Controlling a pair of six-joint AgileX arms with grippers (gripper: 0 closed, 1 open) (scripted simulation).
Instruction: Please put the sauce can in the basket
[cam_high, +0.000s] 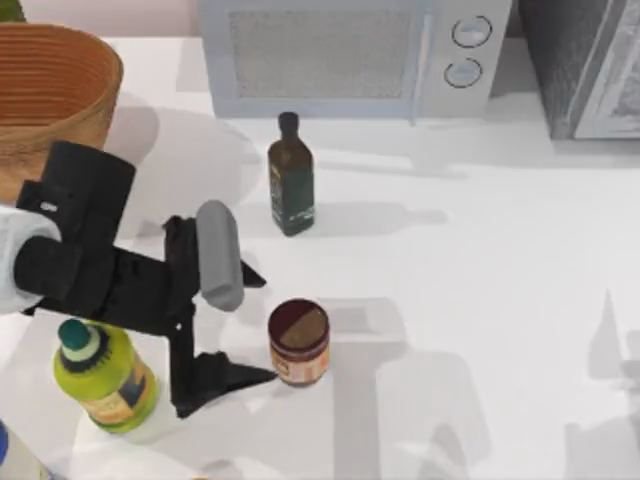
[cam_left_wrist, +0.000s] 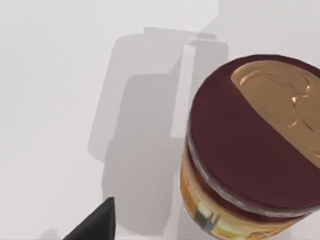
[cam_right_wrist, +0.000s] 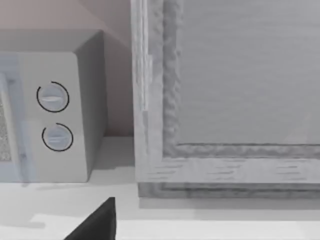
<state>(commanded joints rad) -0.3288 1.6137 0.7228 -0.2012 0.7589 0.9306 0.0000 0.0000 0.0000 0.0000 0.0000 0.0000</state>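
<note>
The sauce can (cam_high: 299, 342) (short, maroon-and-tan lid, orange label, writing unreadable) stands upright on the tabletop (cam_high: 480, 330), at 3 o'clock of the left gripper (cam_high: 250, 330), whose fingers spread wide, holding nothing.

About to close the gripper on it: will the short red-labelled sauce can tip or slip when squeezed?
The short red-orange-labelled sauce can stands upright and squat, so it probably won't tip. Its rigid-looking round wall may slip or twist between the open left gripper's fingers. On its side it would likely roll.

The sauce can (cam_left_wrist: 250, 150) stands upright on the white table (cam_left_wrist: 60, 100), a dark fingertip (cam_left_wrist: 97, 222) nearby
</note>
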